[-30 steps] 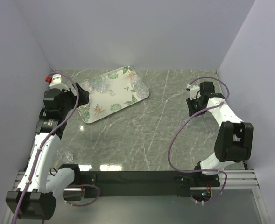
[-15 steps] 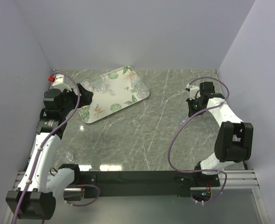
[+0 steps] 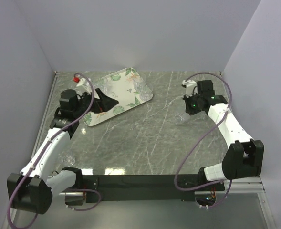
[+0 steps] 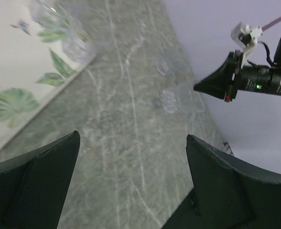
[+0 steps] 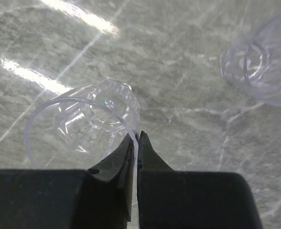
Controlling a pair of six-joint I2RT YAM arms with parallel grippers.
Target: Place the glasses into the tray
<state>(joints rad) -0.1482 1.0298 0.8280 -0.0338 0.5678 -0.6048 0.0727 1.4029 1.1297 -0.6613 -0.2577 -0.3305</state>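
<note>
The leaf-printed tray (image 3: 123,93) lies at the back left of the table, and in the left wrist view the tray (image 4: 16,71) fills the left side. Clear glasses (image 3: 142,87) stand at its right corner. My left gripper (image 3: 109,101) hovers over the tray, open and empty (image 4: 130,138). My right gripper (image 3: 185,110) is shut on the rim of one clear glass (image 5: 92,119), which it holds tilted just above the table (image 4: 178,98). Another glass (image 5: 262,67) stands on the marble nearby (image 4: 166,64).
One more glass (image 3: 66,157) sits near the front left, beside the left arm. Pale walls close in the table on the left, back and right. The marble tabletop (image 3: 145,138) stretches between the two arms.
My right gripper has shut on the glass's rim and lifted it a little. The left arm has swung right, from the tray's left edge to over the tray.
</note>
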